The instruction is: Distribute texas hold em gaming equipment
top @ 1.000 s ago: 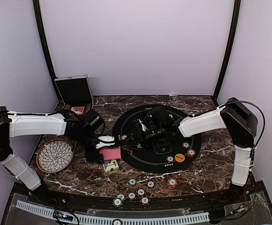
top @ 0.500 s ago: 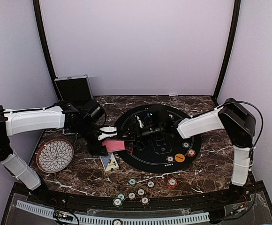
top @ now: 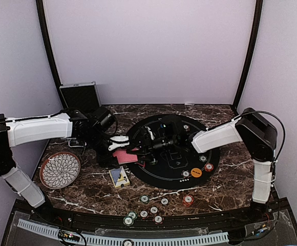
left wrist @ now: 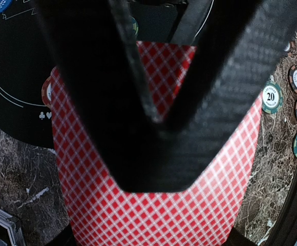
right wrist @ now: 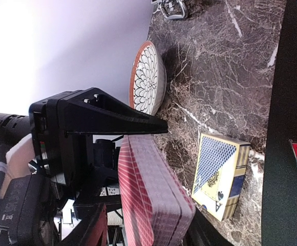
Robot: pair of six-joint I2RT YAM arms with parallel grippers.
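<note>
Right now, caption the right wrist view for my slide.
Left end effector clamps red-backed deck over marble table; blue card box and patterned plate nearby.

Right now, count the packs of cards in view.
2. A red-backed pack is clamped in the left gripper at the mat's left edge. A blue pack lies flat on the marble, nearer the front. More may be hidden in the case.

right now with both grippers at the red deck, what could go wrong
1. The left gripper is clamped on the whole red-backed deck, and the right gripper has a finger either side of its end: it may pull several cards, not one.
2. A tug could loosen the deck, held near the blue card box, and scatter cards on the marble table.
</note>
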